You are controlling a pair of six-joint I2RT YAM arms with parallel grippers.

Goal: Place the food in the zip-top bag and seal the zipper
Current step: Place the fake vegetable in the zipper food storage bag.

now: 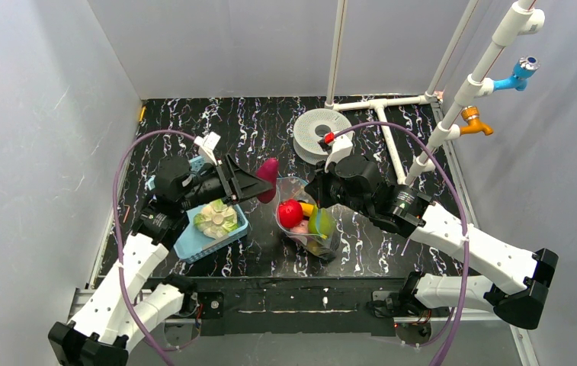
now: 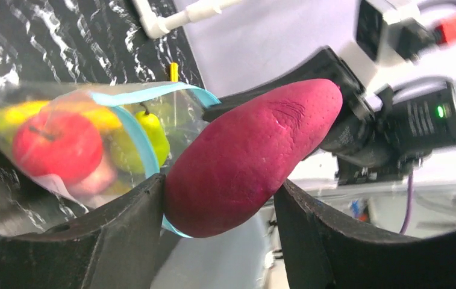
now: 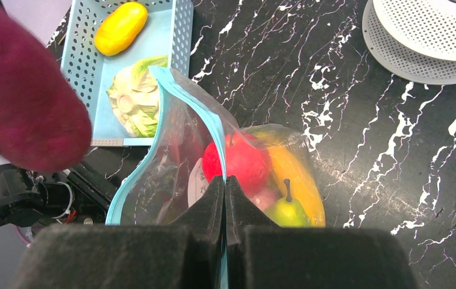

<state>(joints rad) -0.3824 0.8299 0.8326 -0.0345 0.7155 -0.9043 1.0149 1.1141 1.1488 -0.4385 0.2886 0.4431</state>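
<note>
My left gripper (image 1: 258, 183) is shut on the purple-red eggplant (image 1: 268, 177) and holds it in the air at the open mouth of the clear zip-top bag (image 1: 304, 221). In the left wrist view the eggplant (image 2: 255, 156) sits between both fingers, next to the light-blue zipper strip (image 2: 141, 144). My right gripper (image 3: 225, 180) is shut on the zipper strip (image 3: 195, 108) and holds the mouth up. Inside the bag lie a red fruit (image 3: 243, 159), a yellow banana (image 3: 294, 174) and a green pear (image 3: 285, 211).
The blue lattice basket (image 3: 87, 66) left of the bag holds the pale-green cabbage (image 3: 135, 99) and an orange-yellow fruit (image 3: 120, 27). A white perforated disc (image 1: 322, 133) and white pipes lie at the back right.
</note>
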